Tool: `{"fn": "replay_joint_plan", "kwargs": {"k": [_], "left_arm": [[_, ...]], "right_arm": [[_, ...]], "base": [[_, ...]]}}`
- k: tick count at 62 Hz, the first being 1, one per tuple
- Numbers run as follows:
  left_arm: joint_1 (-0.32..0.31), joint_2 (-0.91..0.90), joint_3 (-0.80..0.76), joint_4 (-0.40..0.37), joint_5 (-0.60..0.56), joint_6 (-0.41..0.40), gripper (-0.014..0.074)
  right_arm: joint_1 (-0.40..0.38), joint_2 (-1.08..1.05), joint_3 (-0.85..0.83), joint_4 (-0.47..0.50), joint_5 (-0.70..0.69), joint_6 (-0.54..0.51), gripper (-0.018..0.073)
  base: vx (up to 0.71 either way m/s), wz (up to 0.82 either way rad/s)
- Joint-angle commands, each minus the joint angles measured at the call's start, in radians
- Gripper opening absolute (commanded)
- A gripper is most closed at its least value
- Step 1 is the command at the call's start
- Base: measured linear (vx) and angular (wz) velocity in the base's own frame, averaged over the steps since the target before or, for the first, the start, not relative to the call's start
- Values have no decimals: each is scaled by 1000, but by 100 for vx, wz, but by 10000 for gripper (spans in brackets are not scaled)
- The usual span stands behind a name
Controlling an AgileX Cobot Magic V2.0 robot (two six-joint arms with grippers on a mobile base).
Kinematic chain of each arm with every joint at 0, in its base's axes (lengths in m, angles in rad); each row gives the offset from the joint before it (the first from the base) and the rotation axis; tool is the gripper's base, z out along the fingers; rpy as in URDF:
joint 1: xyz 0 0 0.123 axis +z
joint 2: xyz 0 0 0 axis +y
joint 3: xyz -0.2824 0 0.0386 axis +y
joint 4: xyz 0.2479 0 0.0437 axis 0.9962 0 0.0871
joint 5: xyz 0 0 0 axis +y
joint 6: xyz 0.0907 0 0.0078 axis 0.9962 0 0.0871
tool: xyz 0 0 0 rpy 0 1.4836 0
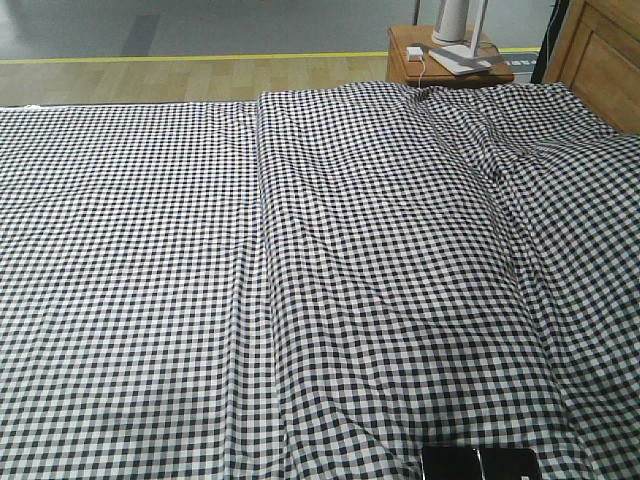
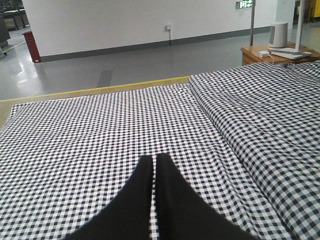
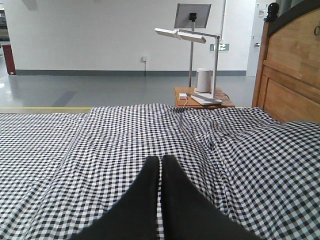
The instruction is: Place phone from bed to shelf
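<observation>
A: Where's the phone [image 1: 478, 464]?
B: Probably that dark slab at the near edge of the bed [image 1: 300, 250], partly cropped. Left gripper [image 2: 153, 158] and right gripper [image 3: 160, 159] are both closed, empty. Open the right one wide, then lower squarely.

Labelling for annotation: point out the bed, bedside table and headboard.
bed [image 1: 350, 250]: front view, sheet's middle.
bedside table [image 1: 398, 42]: front view, bare left top.
headboard [image 3: 292, 75]: right wrist view, wooden panel.
</observation>
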Motion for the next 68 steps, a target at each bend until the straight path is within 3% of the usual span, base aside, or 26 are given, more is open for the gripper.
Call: {"fn": "replay_joint_plan", "kwargs": {"k": [1, 25, 33, 47, 59, 68], "left_arm": [[-4, -13, -21, -9, -72, -6, 1], [-4, -13, -21, -9, -72, -6, 1], [-4, -13, -21, -9, -72, -6, 1], [-4, -13, -21, -9, -72, -6, 1], [-4, -13, -21, -9, -72, -6, 1], [-4, -13, -21, -9, -72, -6, 1]], "right_arm": [[-3, -9, 4, -13, -71, -8, -8], [-3, -9, 4, -12, -116, -7, -8], [-3, -9, 3, -12, -219, -7, -8], [-3, -9, -17, 9, -526, -7, -8], [-3, -1, -179, 52, -501, -8, -6], [-3, 79, -337, 56, -389, -3, -6]], "base": [[0, 0], [0, 0], [0, 0], [0, 0], [0, 0], [0, 0]]}}
